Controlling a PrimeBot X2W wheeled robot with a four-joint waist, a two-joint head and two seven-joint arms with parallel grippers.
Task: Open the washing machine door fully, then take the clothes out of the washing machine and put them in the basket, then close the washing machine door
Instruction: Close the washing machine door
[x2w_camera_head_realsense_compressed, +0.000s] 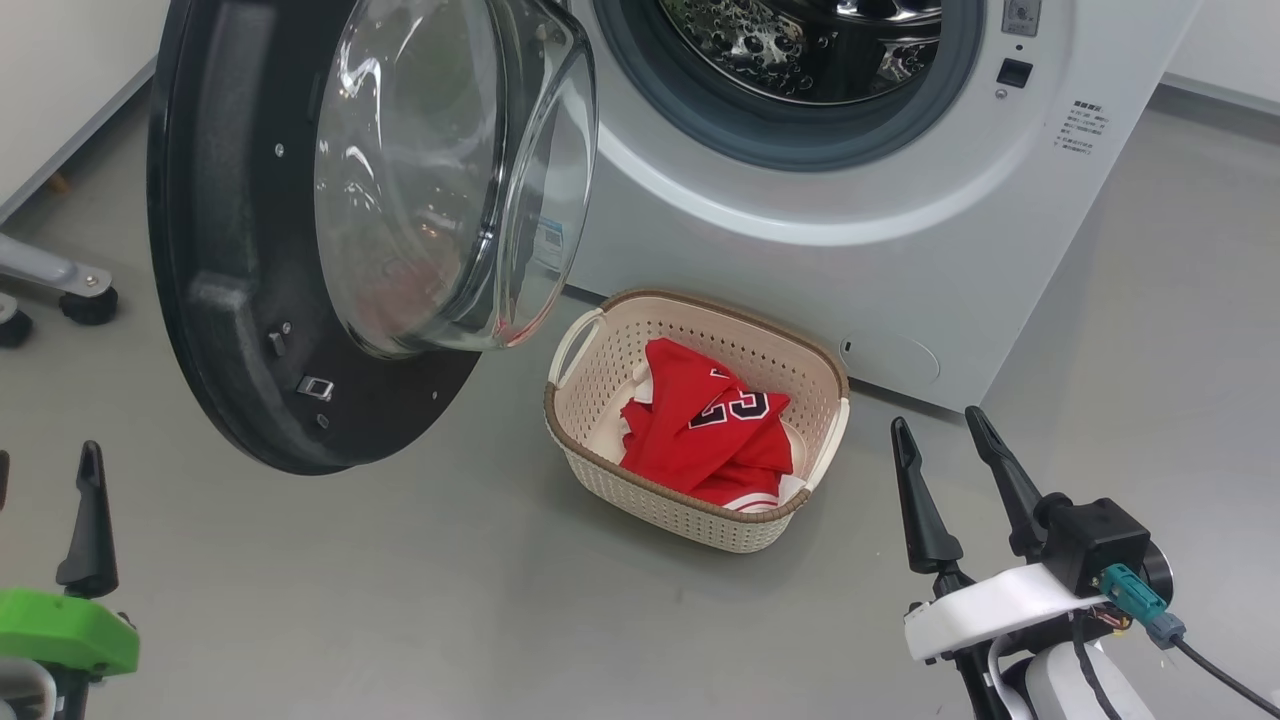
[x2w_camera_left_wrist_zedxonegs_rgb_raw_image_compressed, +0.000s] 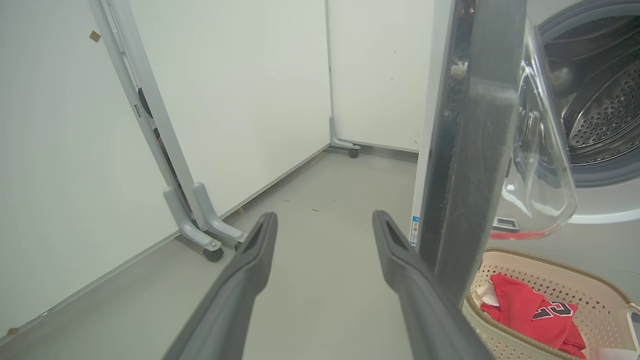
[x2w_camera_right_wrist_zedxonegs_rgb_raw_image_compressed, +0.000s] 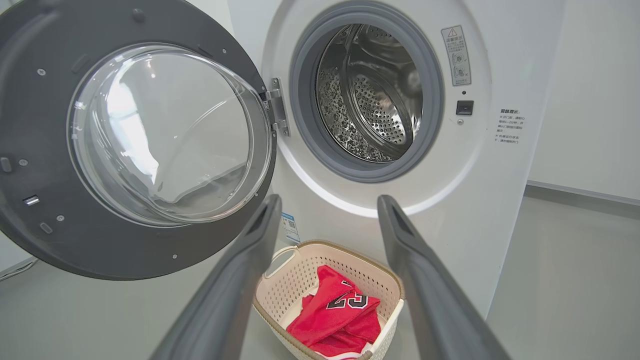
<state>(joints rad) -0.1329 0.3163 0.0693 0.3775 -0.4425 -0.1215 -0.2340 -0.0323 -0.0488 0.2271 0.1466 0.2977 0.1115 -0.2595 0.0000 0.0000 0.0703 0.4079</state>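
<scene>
Right gripper: fingers spread wide, gripping nothing; it hovers over the floor just right of the basket; its tips point toward the washer.
Left gripper: also spread and empty; it sits low at the robot's left, below the bottom rim of the door and apart from it; its fingers point past the door's outer side toward a white wall.
Door: swung wide to the robot's left on a hinge at the left of the mouth; it stands upright; the glass bowl bulges rightward, over the basket's left end; the left wrist view shows the door edge-on.
Washer: front faces the robot; the mouth is open, with a grey gasket ringing the steel drum.
Basket: on the floor just before the washer, below the mouth; its long axis runs left to right along the washer's front, slightly skewed, with a handle at each end; its open side is up.
Clothes: red jersey fabric bunched inside the basket, toward its middle and right; the dark numerals face up; it is too crumpled to give a long axis.
</scene>
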